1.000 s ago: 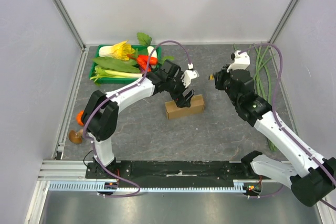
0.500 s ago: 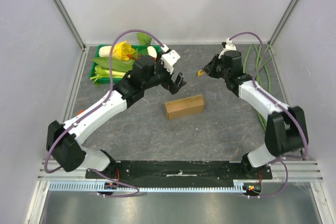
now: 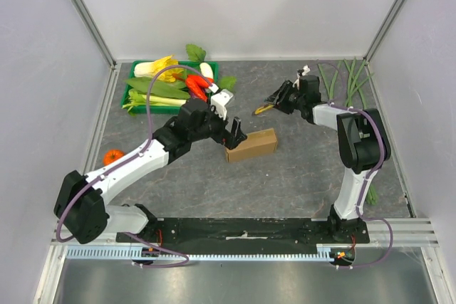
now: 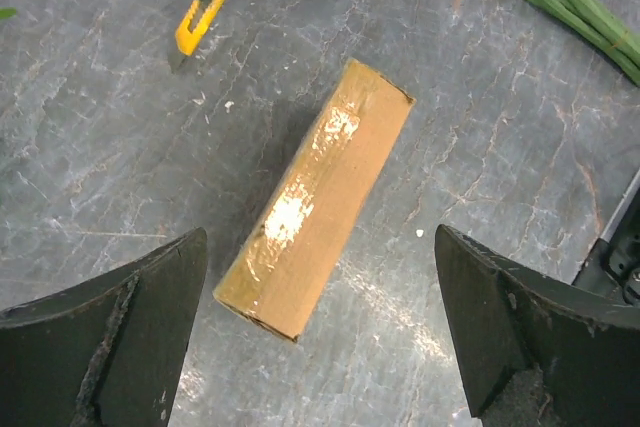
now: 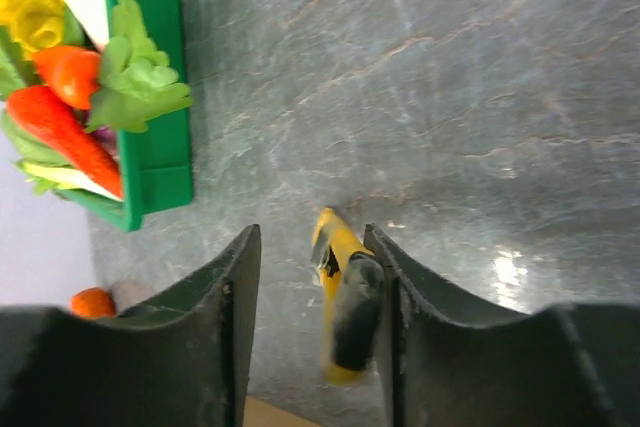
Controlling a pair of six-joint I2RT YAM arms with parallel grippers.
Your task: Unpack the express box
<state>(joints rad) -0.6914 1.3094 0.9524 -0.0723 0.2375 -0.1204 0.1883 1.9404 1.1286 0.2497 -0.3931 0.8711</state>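
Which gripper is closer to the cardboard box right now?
Left. The left gripper hovers at the box's left end; the right gripper is beyond it, by the yellow knife.

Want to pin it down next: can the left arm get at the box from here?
Likely yes. The left gripper hangs open well above the box, with nothing on or around it. The knife and right gripper sit off past its far end, out of the way.

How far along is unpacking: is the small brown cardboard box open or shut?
Shut. The brown cardboard box shows a flat, closed top under glossy tape.
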